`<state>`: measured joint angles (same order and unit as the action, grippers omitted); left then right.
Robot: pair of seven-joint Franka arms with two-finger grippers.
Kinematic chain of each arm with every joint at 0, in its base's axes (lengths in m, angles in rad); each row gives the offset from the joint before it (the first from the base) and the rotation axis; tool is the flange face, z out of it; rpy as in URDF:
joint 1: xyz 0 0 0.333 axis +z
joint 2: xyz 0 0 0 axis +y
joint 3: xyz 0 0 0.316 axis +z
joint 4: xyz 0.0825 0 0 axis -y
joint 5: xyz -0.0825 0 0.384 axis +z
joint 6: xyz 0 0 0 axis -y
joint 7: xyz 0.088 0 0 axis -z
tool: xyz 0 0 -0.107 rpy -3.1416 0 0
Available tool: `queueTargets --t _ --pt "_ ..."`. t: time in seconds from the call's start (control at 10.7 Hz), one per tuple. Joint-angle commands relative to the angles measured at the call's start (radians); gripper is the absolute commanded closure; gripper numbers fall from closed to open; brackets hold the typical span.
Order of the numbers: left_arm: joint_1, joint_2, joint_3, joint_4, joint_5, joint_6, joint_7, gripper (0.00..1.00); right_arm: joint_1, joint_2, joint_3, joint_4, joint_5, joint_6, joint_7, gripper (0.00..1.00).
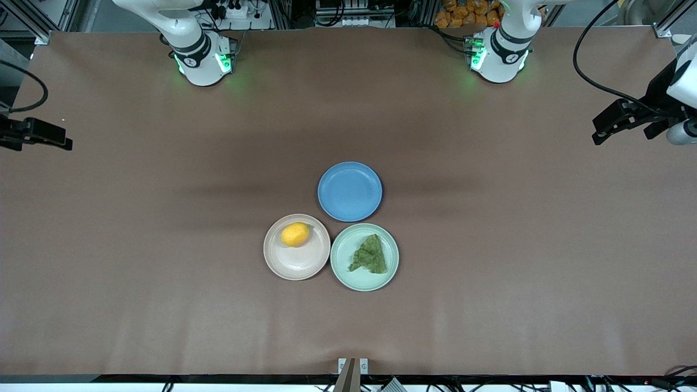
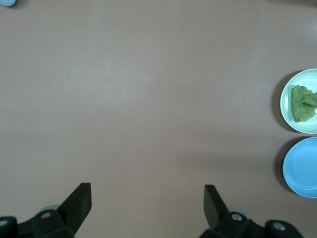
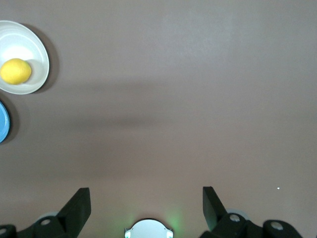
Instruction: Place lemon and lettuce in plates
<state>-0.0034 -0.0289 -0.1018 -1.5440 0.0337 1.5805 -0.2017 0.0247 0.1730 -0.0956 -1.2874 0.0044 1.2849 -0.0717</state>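
Note:
The lemon lies in the beige-pink plate. The lettuce lies in the mint green plate beside it, toward the left arm's end. My right gripper is open and empty, held high over the right arm's end of the table. My left gripper is open and empty, high over the left arm's end. The right wrist view shows its open gripper, the lemon and its plate. The left wrist view shows its open gripper, the lettuce and the mint plate.
An empty blue plate sits just farther from the front camera than the two plates, almost touching the mint one; it also shows in the left wrist view. Brown table cover all round. The right arm's base shows under its gripper.

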Motion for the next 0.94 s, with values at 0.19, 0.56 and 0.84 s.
queueTargets --t 0.19,0.56,0.84 --pt "0.006 0.004 0.001 0.018 -0.023 -0.005 0.021 0.0 -0.065 -0.222 0.079 -0.3 -0.017 0.109 -0.007 0.0" --pt "0.006 0.004 0.001 0.018 -0.026 -0.004 0.025 0.0 -0.062 -0.294 0.082 -0.393 -0.015 0.138 -0.007 0.0" --pt "0.008 0.006 0.001 0.018 -0.026 -0.004 0.027 0.0 -0.058 -0.294 0.083 -0.394 -0.015 0.169 -0.005 0.0"
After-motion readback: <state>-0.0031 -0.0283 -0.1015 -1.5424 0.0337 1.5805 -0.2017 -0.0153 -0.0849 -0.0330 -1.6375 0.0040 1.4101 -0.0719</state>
